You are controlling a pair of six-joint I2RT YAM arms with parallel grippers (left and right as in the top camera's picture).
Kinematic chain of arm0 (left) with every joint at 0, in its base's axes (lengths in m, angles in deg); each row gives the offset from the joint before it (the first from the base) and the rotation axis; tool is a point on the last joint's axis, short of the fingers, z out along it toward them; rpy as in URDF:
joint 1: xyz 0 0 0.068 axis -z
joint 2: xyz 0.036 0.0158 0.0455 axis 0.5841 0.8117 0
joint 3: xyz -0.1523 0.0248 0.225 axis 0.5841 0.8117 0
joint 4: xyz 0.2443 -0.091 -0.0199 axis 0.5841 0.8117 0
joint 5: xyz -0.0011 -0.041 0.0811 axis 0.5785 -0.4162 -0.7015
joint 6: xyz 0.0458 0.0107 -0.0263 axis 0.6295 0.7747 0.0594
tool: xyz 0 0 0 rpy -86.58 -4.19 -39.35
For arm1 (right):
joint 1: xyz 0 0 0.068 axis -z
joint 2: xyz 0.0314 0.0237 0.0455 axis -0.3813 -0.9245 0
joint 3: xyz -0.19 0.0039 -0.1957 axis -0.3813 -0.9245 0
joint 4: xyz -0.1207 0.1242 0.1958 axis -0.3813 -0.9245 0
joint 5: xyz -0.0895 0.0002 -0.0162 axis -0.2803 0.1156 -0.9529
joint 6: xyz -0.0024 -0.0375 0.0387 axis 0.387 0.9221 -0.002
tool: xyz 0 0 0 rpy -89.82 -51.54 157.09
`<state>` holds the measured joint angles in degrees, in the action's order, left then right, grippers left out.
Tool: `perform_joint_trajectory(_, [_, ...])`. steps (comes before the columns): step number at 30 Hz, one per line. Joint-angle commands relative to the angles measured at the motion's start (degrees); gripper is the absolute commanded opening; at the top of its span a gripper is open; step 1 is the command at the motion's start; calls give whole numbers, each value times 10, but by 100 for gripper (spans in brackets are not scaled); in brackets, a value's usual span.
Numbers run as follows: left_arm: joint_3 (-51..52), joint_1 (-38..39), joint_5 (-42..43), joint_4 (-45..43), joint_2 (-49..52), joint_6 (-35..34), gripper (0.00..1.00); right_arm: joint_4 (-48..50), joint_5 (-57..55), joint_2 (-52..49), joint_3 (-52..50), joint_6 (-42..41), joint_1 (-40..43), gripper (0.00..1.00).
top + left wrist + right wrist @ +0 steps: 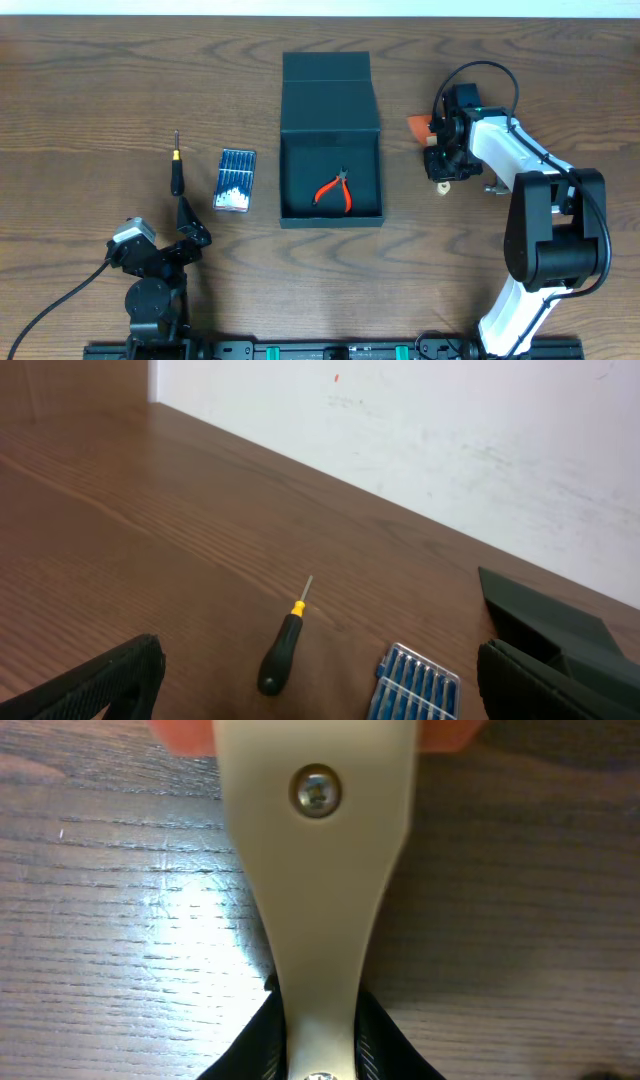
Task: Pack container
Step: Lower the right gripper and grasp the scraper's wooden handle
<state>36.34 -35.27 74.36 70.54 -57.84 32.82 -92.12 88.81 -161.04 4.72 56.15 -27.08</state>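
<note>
Fingers (248, 1050) of the right gripper (445, 165) pinch the narrow neck of a cream-handled tool (315, 870), one black finger on each side of it, low in the wrist view. The tool has an orange part at its far end; what kind of tool it is cannot be told. In the overhead view this grip sits right of centre, on the table (90, 90).

The left gripper (190, 228), at lower left, has its fingers (110, 680) spread wide and holds nothing.

The container (283, 180) stands at the centre of the overhead view, its flap lid (328, 90) folded back toward the top edge. Orange-handled pliers (335, 190) lie inside it. A screwdriver (177, 170) and a blue bit case (236, 180) lie side by side to its left, not yet packed.

The step in hand looks like picking up the tool. The next move likely calls for a clean lift, a carry leftward over the container's right wall, and a release beside the pliers.
</note>
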Motion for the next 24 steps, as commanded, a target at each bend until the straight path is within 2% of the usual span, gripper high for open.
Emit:
perform_joint_trajectory(1, [17,-1,-1,4,-4,10,98,7,-11,-4,-15,0,6,11])
perform_joint_trajectory(3, [17,-1,-1,4,-4,10,98,10,-11,-4,-15,0,6,1])
perform_joint_trajectory(12, [17,-1,-1,4,-4,10,98,-10,-21,-1,33,0,6,1])
perform_joint_trajectory(24, [17,-1,-1,4,-4,10,99,-144,-45,1,258,1,1,1])
